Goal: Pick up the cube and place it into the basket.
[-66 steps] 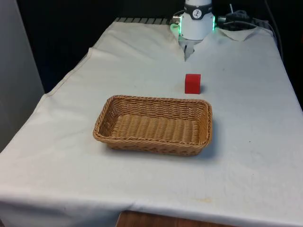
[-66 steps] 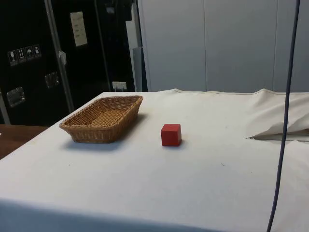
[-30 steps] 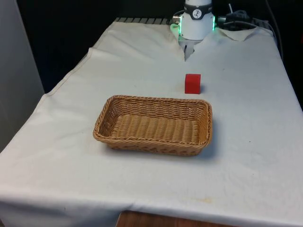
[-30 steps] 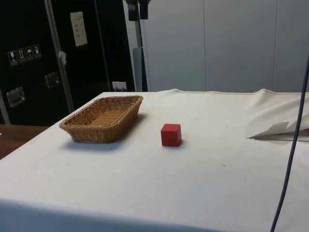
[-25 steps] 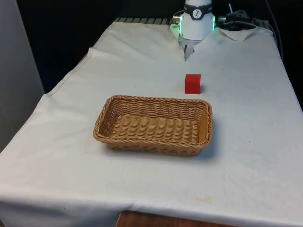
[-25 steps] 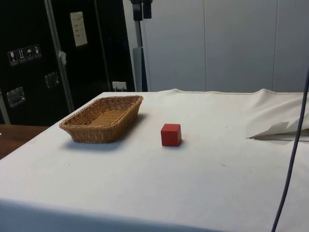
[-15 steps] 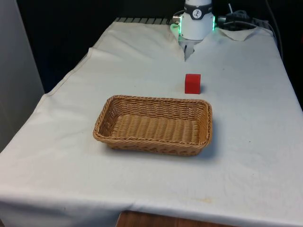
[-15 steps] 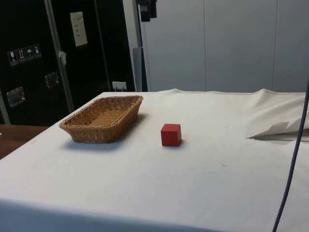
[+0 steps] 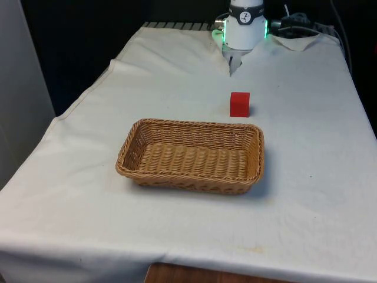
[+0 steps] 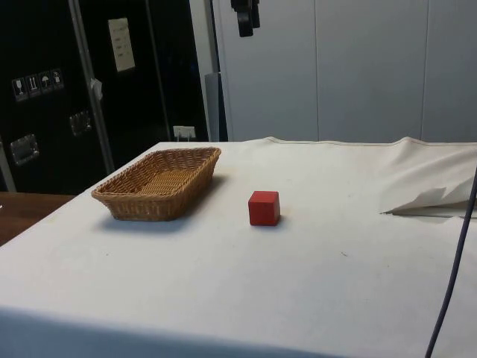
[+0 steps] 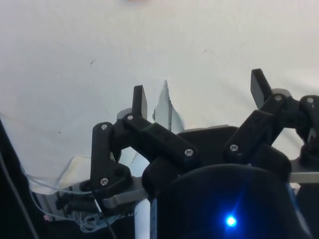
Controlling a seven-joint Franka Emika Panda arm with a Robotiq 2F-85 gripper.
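The near edge of the desk (image 9: pixel 194 259) showed a strip of wood under the hem of the white cloth (image 9: pixel 88 194), and a broad band of bare cloth lay between that edge and the basket (image 9: pixel 191 155); the basket, wicker and shallow with nothing in it, sat a little toward the front view's left, leaving open cloth on both of its short sides (rather more on the front view's right). Beyond its far rim the red cube (image 9: pixel 240 104) stood flat on the cloth, near the basket but apart from it, toward the basket's corner on the front view's right; in the side view the cube (image 10: pixel 264 207) had free cloth on every side. Farther back the cloth rose in a fold (image 10: pixel 428 198) near the robot's base (image 9: pixel 245 26), and a dark cable (image 10: pixel 451 276) hung across the side view's edge. The tool (image 10: pixel 245 16) hung high above the desk, well clear of cube and basket; in the wrist view the tool (image 11: pixel 199 97) was released, its fingers (image 11: pixel 140 101) spread wide over bare cloth, grasping nothing.
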